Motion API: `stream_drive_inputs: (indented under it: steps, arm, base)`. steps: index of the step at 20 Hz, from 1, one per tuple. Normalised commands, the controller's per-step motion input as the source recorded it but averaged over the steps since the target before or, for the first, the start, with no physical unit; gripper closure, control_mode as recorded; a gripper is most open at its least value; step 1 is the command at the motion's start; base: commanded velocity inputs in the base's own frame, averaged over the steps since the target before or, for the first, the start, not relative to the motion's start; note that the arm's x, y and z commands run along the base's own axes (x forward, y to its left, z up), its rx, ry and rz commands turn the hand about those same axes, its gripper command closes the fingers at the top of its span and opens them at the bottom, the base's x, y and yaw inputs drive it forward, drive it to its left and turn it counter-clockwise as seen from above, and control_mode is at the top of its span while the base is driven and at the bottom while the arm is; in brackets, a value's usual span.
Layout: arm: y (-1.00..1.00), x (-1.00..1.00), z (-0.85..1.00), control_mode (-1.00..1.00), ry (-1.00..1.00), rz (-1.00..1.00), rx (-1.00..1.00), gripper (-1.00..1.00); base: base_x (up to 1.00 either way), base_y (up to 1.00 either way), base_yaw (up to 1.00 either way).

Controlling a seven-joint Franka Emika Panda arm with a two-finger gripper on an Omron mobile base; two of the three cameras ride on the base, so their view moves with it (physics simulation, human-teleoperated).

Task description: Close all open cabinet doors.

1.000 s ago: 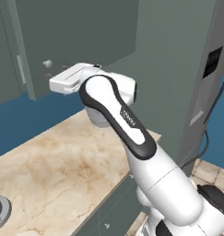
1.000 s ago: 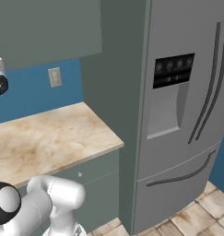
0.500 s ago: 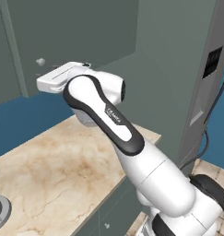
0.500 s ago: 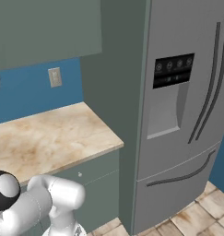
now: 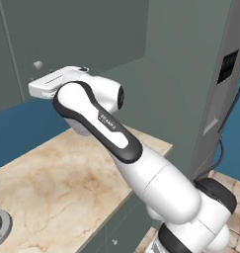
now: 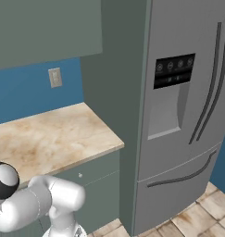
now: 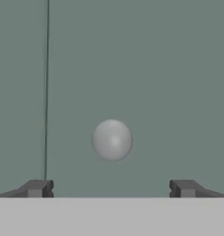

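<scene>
One cabinet door, grey-green, spans my hand view | its round pale knob sits centre frame | my pincer released, fingertips spread wide at bottom, knob between them.

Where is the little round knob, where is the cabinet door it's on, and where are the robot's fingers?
knob (image 7: 112,140), hand view, on the middle of the pale ball.
cabinet door (image 7: 155,69), hand view, on the flat grey-green panel above the knob.
gripper (image 7: 111,188), hand view, midway between the two dark fingertips, which stand wide apart.
</scene>
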Motion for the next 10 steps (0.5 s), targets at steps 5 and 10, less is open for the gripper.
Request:
stream_drive_inputs:
  steps: [5,10]
  arm:
    - [0.14,0.17,0.0,-1.0,0.0,-0.01,0.0,-1.0]
    - [0.12,0.13,0.0,-1.0,0.0,0.0,0.0,-1.0]
  base:
    - [0.0,0.0,0.0]
    - [0.0,0.0,0.0]
